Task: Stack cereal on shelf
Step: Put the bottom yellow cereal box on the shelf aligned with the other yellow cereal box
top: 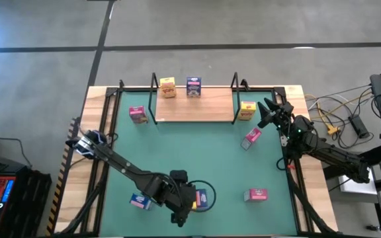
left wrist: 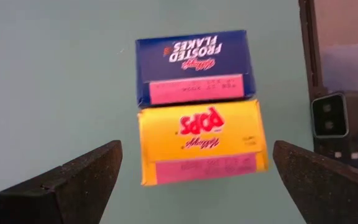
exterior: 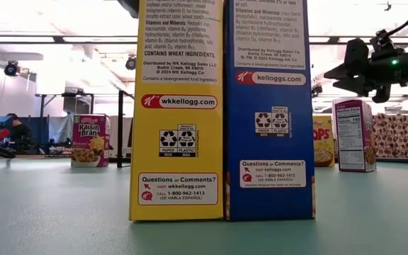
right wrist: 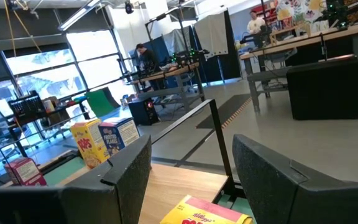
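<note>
A: Left gripper [left wrist: 194,180]?
B: Hovering, fingers spread wide, over yellow box [left wrist: 201,149] touching blue box [left wrist: 194,67] on the mat [left wrist: 55,81].
A: Right gripper [top: 264,112]?
B: Beside the shelf [top: 194,106], partly parted, holding nothing.

- The shelf [top: 194,109] is a light wood board with thin black wire uprights at its ends, lying along the far side of my green mat.
- A yellow cereal box [top: 168,86] and a blue one [top: 194,86] stand upright on the shelf, side by side but apart.
- A pink box [top: 137,114] stands just off the shelf's left end; another yellow box [top: 247,110] just off its right end.
- A pink box [top: 251,137] sits tilted on the mat near that right end.
- Another pink box [top: 255,194] lies near the front right.
- A yellow Pops box [left wrist: 201,149] and a blue Frosted Flakes box [left wrist: 194,67] stand touching at the front, under my left pincer.
- A blue box [top: 139,201] lies at the front left.
</note>
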Controlling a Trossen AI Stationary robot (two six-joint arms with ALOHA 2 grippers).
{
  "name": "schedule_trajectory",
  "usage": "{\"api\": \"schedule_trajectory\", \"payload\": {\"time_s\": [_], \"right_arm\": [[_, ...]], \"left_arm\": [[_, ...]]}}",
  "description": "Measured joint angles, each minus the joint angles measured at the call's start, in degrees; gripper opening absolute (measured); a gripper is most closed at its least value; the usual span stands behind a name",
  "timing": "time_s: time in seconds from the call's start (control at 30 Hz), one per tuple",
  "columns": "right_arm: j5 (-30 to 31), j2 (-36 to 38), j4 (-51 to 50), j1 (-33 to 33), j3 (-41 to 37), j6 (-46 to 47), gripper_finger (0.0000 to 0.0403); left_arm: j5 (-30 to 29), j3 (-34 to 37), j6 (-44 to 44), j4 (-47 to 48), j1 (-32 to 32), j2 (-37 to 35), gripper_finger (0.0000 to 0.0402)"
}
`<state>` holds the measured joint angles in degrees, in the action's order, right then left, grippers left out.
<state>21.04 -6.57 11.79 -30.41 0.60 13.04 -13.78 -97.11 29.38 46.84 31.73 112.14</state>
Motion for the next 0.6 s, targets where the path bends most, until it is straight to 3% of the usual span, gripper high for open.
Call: {"api": "schedule_trajectory", "payload": {"time_s": [0.6], "right_arm": [[0.0, 0.0, 0.0, 0.0, 0.0, 0.0, 0.0215]], "left_arm": [[0.9, -1.5, 1.6, -0.9, -0.1, 4.1, 0.04]]}}
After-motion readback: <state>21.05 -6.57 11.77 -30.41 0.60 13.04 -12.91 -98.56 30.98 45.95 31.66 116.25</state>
